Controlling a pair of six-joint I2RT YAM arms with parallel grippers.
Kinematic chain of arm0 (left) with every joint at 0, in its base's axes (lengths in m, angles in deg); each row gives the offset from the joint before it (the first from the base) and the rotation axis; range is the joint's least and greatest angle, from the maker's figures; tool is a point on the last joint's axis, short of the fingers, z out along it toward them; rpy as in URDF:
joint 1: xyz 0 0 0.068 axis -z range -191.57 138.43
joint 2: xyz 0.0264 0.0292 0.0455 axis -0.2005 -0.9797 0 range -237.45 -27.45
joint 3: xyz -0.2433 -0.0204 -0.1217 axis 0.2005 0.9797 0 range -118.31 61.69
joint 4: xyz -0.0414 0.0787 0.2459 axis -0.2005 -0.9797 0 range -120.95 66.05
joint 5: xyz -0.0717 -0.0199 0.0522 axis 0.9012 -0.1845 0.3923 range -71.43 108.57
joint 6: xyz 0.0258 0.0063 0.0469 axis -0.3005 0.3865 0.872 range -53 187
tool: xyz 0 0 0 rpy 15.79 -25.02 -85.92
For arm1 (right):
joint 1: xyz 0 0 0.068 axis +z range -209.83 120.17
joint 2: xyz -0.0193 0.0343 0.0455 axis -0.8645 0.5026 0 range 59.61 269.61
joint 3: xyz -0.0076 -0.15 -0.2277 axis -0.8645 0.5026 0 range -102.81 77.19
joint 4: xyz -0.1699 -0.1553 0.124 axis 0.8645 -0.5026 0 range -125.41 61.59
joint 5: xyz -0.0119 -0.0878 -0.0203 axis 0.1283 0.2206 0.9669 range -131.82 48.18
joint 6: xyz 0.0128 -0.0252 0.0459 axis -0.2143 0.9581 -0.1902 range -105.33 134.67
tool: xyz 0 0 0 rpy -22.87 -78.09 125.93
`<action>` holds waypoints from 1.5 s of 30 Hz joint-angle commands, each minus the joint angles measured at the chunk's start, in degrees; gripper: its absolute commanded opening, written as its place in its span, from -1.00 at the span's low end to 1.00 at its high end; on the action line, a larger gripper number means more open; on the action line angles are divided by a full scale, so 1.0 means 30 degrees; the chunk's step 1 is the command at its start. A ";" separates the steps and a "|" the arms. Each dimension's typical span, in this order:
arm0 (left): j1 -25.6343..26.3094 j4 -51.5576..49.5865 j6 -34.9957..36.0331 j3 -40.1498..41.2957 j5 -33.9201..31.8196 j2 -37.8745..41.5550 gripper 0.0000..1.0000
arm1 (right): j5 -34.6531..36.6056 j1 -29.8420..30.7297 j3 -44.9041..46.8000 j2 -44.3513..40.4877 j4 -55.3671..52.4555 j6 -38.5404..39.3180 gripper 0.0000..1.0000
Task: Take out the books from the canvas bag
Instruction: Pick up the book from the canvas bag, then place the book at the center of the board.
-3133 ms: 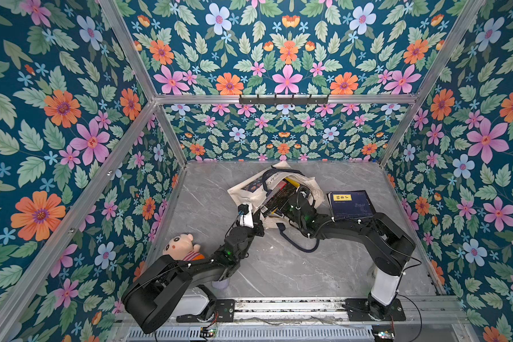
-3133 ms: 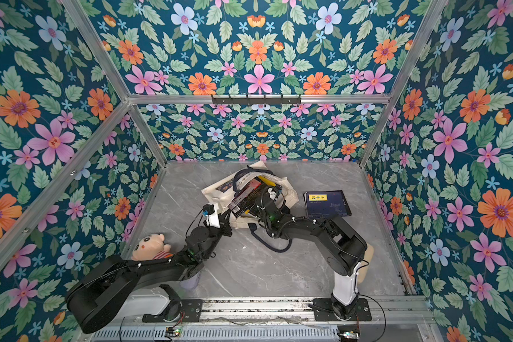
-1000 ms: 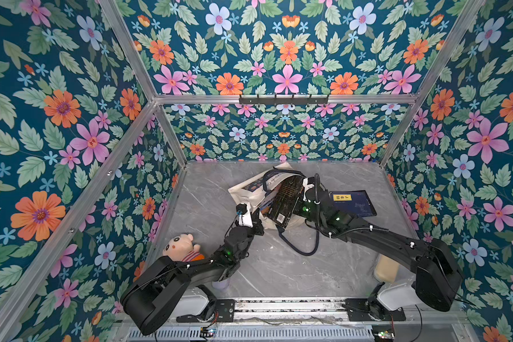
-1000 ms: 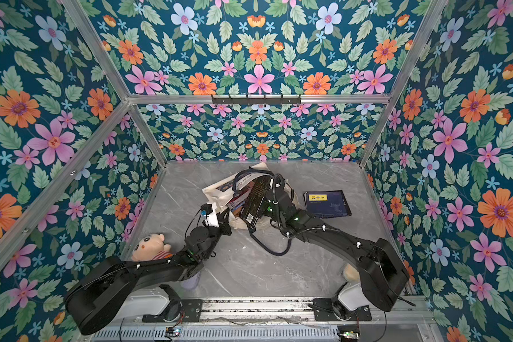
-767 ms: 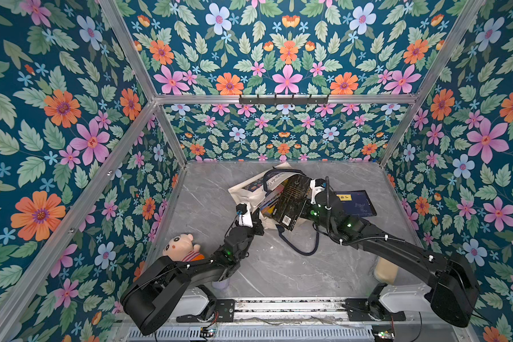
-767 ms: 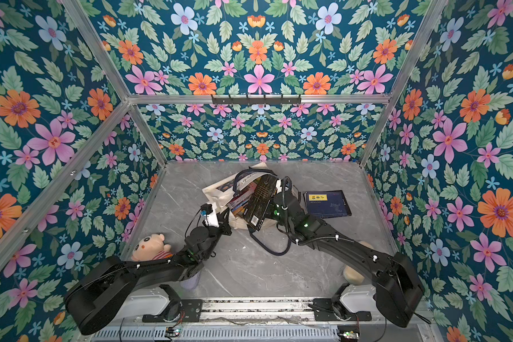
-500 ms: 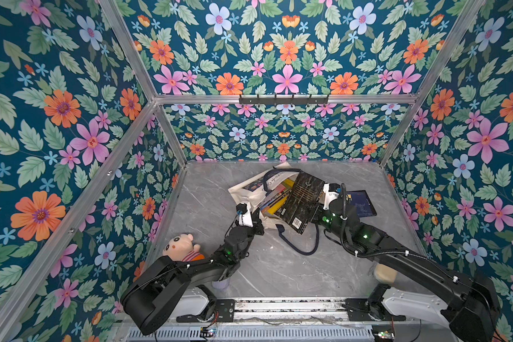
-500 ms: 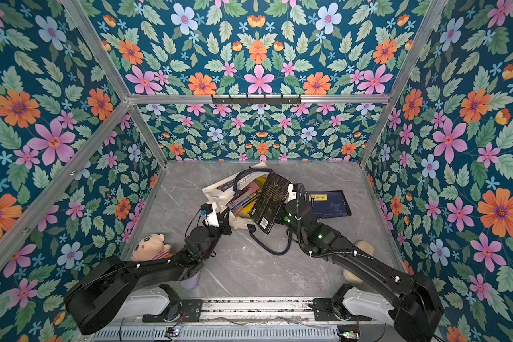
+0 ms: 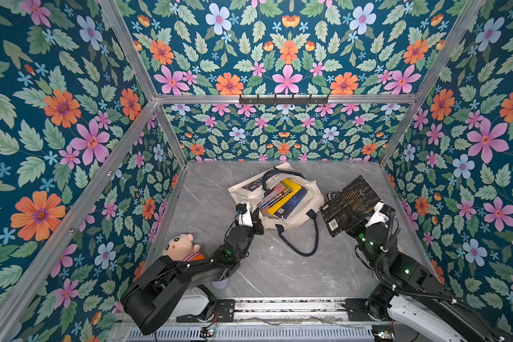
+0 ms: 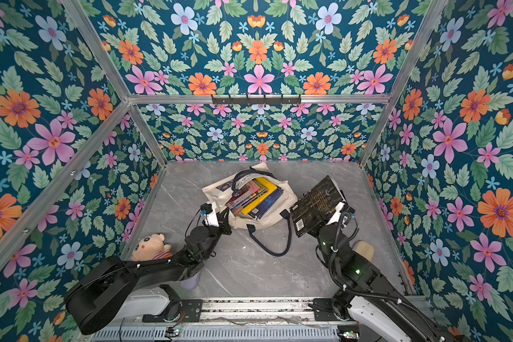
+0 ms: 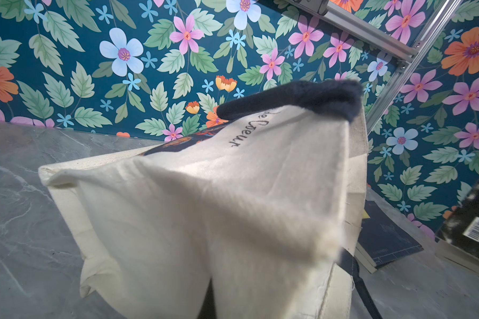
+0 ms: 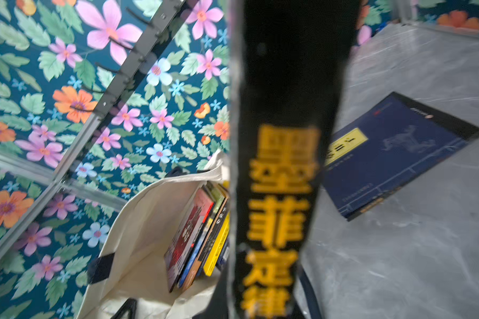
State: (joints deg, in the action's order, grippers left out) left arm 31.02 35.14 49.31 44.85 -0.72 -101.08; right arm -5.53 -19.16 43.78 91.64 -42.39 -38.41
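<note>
Books (image 9: 282,197) inside bag (image 9: 313,199) stand on edge, long edges at its open mouth; L gripper (image 9: 256,213) pinched shut on bag rim, R gripper (image 10: 333,216) clamps black book (image 9: 350,204) aloft just R of bag, by navy book (image 12: 393,154).

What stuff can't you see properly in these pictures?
Jaws of the right gripper: black book covers them in both top views.
Navy book: nearly all under the black book in both top views.
Books in the canvas bag: overlapping, count unclear.
Black book's spine lettering: blurred, right wrist view.
</note>
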 commanded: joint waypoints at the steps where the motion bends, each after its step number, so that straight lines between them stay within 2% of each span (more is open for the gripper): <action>1: -0.0016 0.0489 -0.0011 -0.0158 -0.0013 0.0107 -1.00 | 0.2578 -0.0443 0.0694 -0.1394 -0.2247 -0.1807 -1.00; 4: -0.0026 0.0485 -0.0034 -0.0154 0.0031 0.0109 -1.00 | 0.1899 -0.1539 0.1589 -0.2050 -0.3162 -0.2793 -1.00; 10: -0.0020 0.0460 -0.0060 -0.0134 -0.0007 0.0028 -1.00 | -0.2733 -0.5381 0.3596 -0.1859 -0.2434 -0.4601 -1.00; 13: -0.0016 0.0434 -0.0030 -0.0129 -0.0034 0.0020 -1.00 | -0.4067 -0.6848 0.4505 -0.1865 -0.2299 -0.5686 -1.00; 26: -0.0032 0.0430 -0.0045 -0.0216 -0.0010 -0.0126 -1.00 | -0.4228 -0.8200 0.6454 0.0073 -0.2364 -0.9547 -1.00; 31: -0.0017 0.0423 -0.0049 -0.0246 0.0069 -0.0185 -1.00 | -0.4301 -0.8687 0.6627 0.1625 -0.0841 -0.9551 -1.00; 39: -0.0038 0.0372 -0.0065 -0.0216 0.0048 -0.0126 -1.00 | -0.5070 -0.9514 0.6148 0.5914 0.3016 -0.8695 -1.00; 45: -0.0018 0.0313 -0.0067 -0.0188 0.0032 -0.0038 -1.00 | -0.8403 -1.1384 0.5216 0.8921 0.5235 -0.7144 -1.00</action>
State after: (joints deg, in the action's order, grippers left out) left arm 31.02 35.14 49.11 44.61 -0.68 -101.47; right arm -25.14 -51.86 60.81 115.99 -31.40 -62.47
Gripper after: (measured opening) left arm 0.048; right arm 0.153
